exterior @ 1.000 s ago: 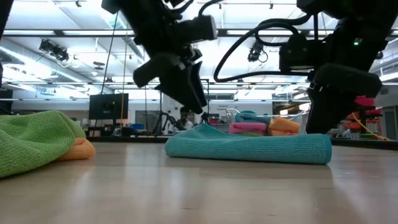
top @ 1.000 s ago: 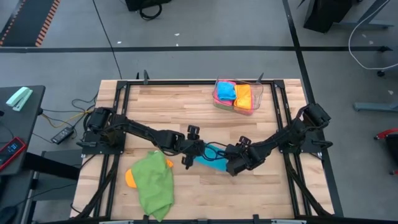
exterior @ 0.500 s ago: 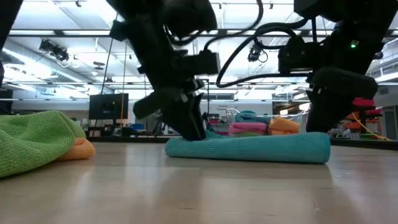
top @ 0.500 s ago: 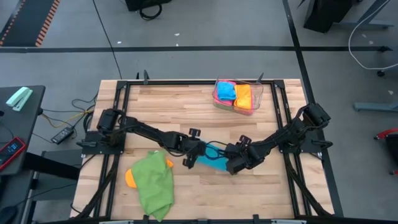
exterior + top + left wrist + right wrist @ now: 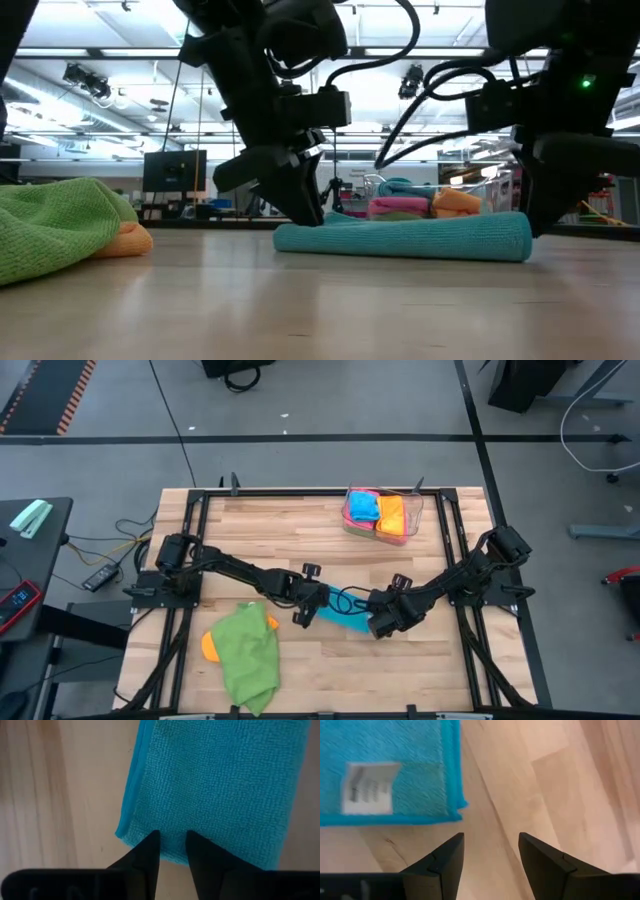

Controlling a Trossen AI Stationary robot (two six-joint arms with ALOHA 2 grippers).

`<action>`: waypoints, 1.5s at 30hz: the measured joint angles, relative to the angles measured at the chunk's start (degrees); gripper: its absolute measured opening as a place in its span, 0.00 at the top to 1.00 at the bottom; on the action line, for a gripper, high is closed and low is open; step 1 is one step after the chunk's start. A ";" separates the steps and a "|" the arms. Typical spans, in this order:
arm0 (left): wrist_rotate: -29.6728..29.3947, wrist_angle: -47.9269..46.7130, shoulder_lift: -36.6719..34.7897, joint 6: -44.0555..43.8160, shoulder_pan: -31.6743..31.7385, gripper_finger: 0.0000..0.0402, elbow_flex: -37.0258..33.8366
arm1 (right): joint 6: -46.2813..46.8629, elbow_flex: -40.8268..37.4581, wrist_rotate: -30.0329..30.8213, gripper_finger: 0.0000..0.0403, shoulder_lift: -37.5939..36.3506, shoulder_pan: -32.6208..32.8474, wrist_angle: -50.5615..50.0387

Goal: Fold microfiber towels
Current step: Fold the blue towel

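Note:
A folded sky-blue towel (image 5: 343, 620) lies flat on the wooden table between my two grippers, a white label (image 5: 370, 787) near its right end. My left gripper (image 5: 303, 613) is down on the towel's left end, its fingers close together. My right gripper (image 5: 381, 624) hangs open over bare wood just past the towel's right corner (image 5: 455, 805). A crumpled green towel (image 5: 250, 655) lies at the near left, over an orange one (image 5: 209, 647). My left gripper has its fingertips (image 5: 150, 845) on the left end edge (image 5: 172, 827) of the folded blue towel, with a narrow strip of cloth between them. The fingers come slanting down from the table's left. The towel lies flat on the table (image 5: 400, 238).
A clear plastic tray (image 5: 415, 510) at the far side holds folded blue, orange and pink towels. Black frame rails run along the table's left and right edges. Bare wood lies in front of the blue towel.
My left gripper has sunk onto the blue towel's left end, which has flattened and shifted a little toward the right. My right gripper has tipped, and its fingers have swung off the towel's right end toward the table's right edge.

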 joint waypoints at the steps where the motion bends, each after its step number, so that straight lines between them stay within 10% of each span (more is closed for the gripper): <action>1: 0.00 -0.06 0.00 0.00 0.00 0.74 0.00 | -0.02 0.00 0.00 0.51 -0.05 0.00 -0.66; 14: 0.00 -1.30 -4.49 0.45 -1.36 0.73 0.07 | -2.58 -0.02 9.78 0.51 -11.65 5.02 1.18; 25: 0.20 -0.15 -4.93 -1.55 -4.17 0.50 0.09 | -13.92 -0.07 19.16 0.51 -11.48 6.97 13.54; 45: 2.75 7.45 -4.90 -4.91 -6.21 0.53 0.09 | -12.44 -0.07 13.46 0.54 -11.08 4.81 9.87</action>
